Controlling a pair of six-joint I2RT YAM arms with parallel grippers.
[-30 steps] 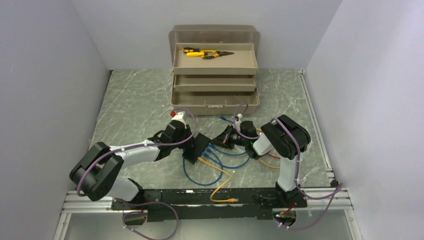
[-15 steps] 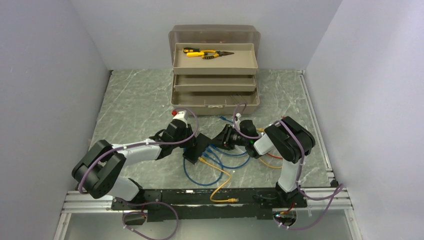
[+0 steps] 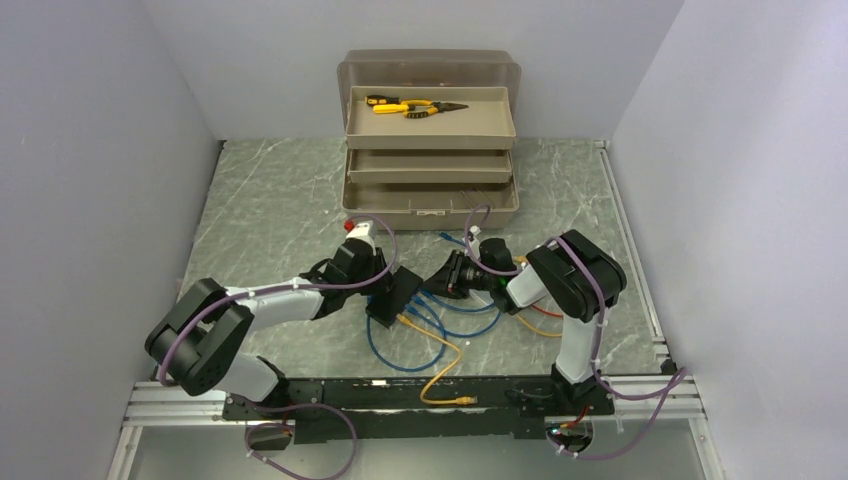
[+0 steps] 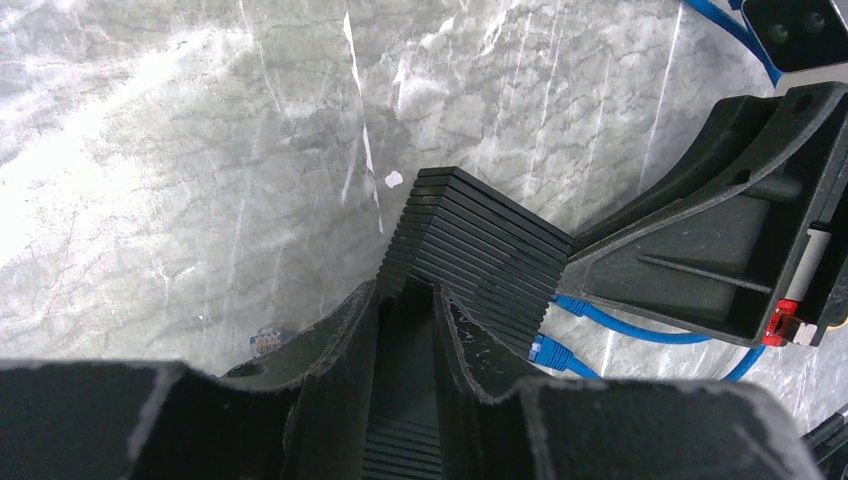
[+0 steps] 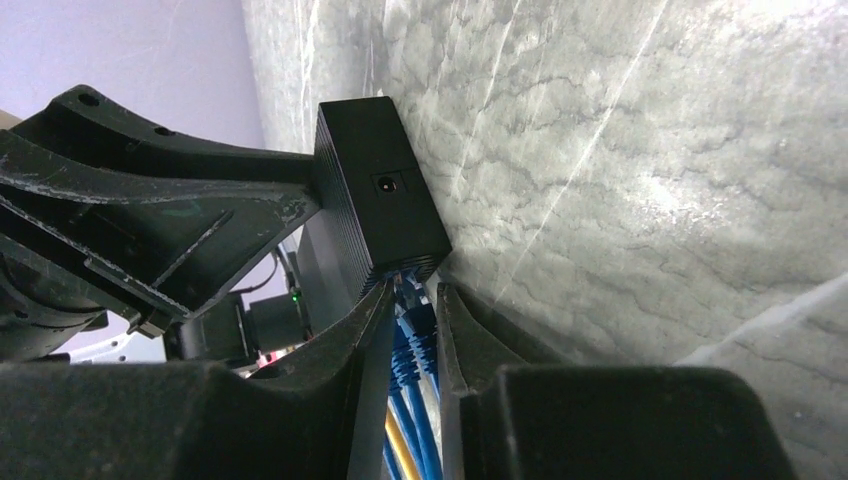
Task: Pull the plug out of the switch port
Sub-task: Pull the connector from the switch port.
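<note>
Overhead plus wrist close-ups of switch (image 4: pixel 480 240)

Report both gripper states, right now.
Left gripper: closed, holding the switch.
Right gripper: closed on a blue plug at the switch's sockets.

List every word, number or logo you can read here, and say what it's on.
None readable.
The switch: bare black faces, no print.
The toolbox and pliers: no legible marks.
Small bluish scrap on the table: too blurred to read.
</note>
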